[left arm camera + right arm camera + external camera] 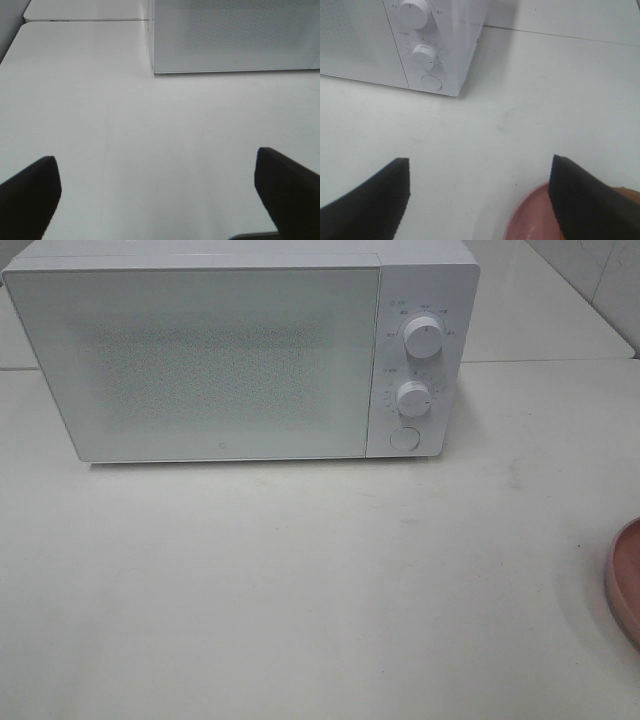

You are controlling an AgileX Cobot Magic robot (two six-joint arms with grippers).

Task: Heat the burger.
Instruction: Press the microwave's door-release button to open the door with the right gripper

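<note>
Your left pincer [156, 162] is released: its two dark fingers [30, 195] stand wide apart with only bare white counter [300, 590] between them and nothing in their grip. Ahead of it, the left wrist view shows the lower front corner of the white microwave [200, 360], well apart from the fingertips.

Your right pincer [480, 164] is also spread wide and holds nothing. One of its fingers [585, 200] sits in front of the pink plate [530, 220], so you see only part of the plate's rim below and beside that finger. Past the finger's edge there is a thin golden-brown sliver, which is all you can see of the burger [630, 193]. It lies on the plate, and the finger hides the rest of it. From this view you cannot tell whether the finger touches the plate or hangs above it.

In the high view the plate is cut off by the right edge of the picture, near the front of the counter and well apart from the microwave. The burger itself does not show there.

The microwave stands at the back of the counter with its wide speckled door shut flush. Its control strip is on the right side of the front. The upper knob [424, 337] sits at the top, the lower knob [412, 397] beneath it, and a round button [403, 438] at the bottom. The right wrist view shows the same knobs and button, and the counter between them and the plate is bare.
</note>
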